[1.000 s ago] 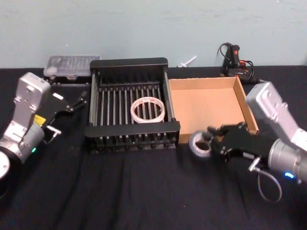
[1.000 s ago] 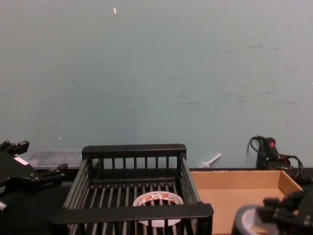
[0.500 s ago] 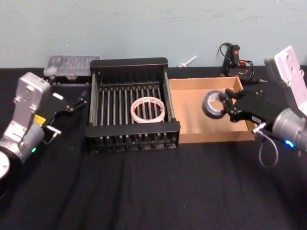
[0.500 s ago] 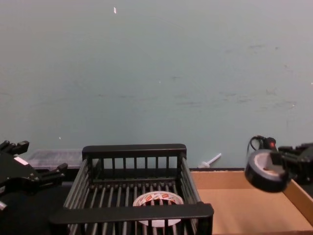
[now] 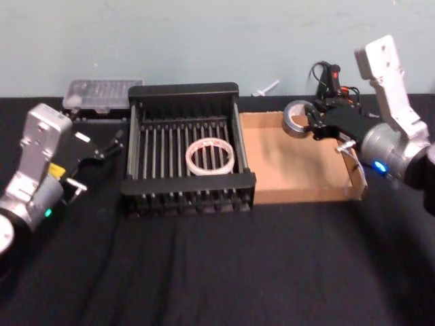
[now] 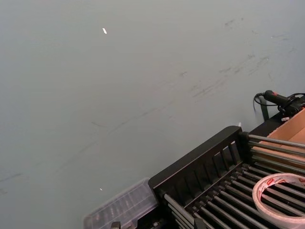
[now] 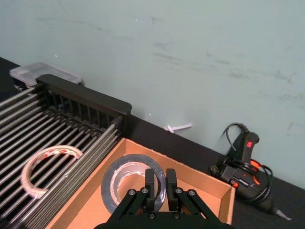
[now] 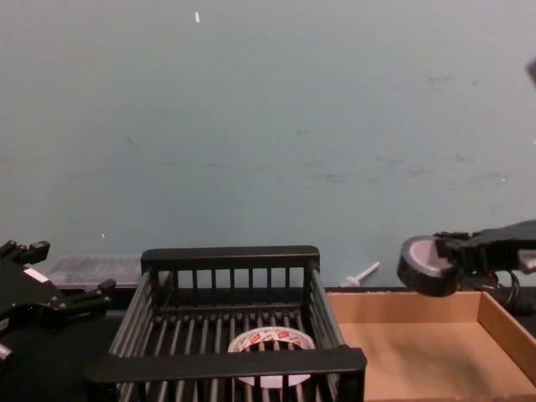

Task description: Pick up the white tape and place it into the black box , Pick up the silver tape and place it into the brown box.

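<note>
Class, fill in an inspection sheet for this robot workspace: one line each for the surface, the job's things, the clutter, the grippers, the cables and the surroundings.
Surface: black cloth-covered table.
Job's things: flat white tape roll with red marks lies inside the black slatted basket; thick grey-silver duct tape roll is held in the air above the far edge of the shallow tan cardboard tray.
Clutter: clear plastic case behind the basket's left; small white object by the wall.
Grippers: right gripper shut on the silver roll; left gripper open, parked left of the basket.
Cables: black tool with wires behind the tray.
Surroundings: plain pale wall.
</note>
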